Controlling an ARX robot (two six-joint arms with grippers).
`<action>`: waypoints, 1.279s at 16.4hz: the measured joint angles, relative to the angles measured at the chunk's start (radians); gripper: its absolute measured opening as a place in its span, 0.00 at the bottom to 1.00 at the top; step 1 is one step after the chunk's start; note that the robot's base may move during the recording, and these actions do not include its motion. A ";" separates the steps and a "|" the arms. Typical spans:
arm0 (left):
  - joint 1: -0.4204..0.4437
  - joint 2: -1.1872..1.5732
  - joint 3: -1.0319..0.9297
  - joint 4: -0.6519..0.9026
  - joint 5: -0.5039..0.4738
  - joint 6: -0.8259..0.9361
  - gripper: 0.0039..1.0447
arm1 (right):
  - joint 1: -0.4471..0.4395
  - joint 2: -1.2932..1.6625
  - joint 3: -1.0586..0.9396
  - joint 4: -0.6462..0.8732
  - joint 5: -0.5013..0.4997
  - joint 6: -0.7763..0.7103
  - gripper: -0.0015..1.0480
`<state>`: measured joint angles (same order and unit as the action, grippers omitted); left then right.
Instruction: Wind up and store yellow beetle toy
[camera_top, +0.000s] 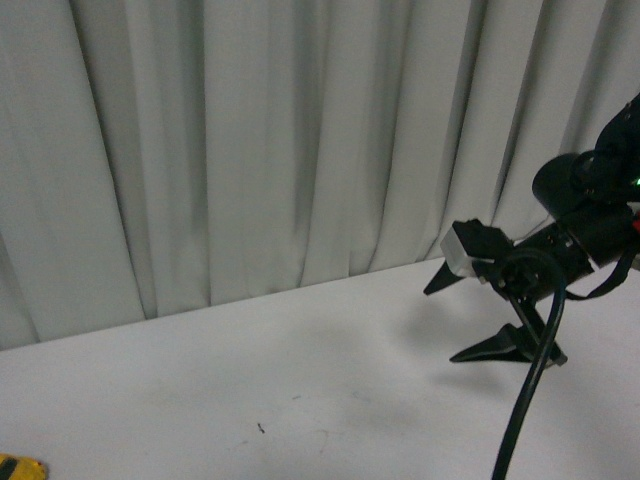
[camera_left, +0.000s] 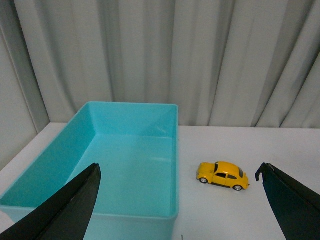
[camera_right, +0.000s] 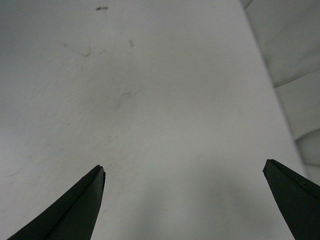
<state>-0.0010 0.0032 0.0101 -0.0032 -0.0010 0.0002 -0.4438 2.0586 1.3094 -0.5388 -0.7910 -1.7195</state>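
The yellow beetle toy (camera_left: 223, 175) stands on its wheels on the white table, side-on in the left wrist view, just beside an empty turquoise bin (camera_left: 65, 150). My left gripper (camera_left: 178, 170) is open and held back from the toy, which sits apart from both fingers, nearer one fingertip (camera_left: 280, 195). In the front view only a yellow sliver (camera_top: 20, 467) shows at the lower left edge. My right gripper (camera_top: 443, 323) hovers open over bare table at the right, its fingers (camera_right: 75, 210) spread wide with nothing between them (camera_right: 184, 166).
A grey curtain (camera_top: 300, 140) hangs along the table's far edge. The right arm's black cable (camera_top: 530, 390) droops toward the table's front. Small dark specks (camera_top: 261, 429) mark the white tabletop (camera_top: 300, 380).
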 joint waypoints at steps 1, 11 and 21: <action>0.000 0.000 0.000 0.000 0.000 0.000 0.94 | 0.003 -0.060 0.000 0.004 -0.010 0.006 0.94; 0.000 0.000 0.000 0.000 0.000 0.000 0.94 | 0.247 -0.918 -0.785 1.136 0.578 1.332 0.40; 0.000 0.000 0.000 0.000 0.000 0.000 0.94 | 0.444 -1.542 -1.154 0.891 0.789 1.702 0.02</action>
<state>-0.0010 0.0032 0.0101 -0.0032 -0.0006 0.0002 -0.0002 0.5167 0.1551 0.3519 -0.0021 -0.0177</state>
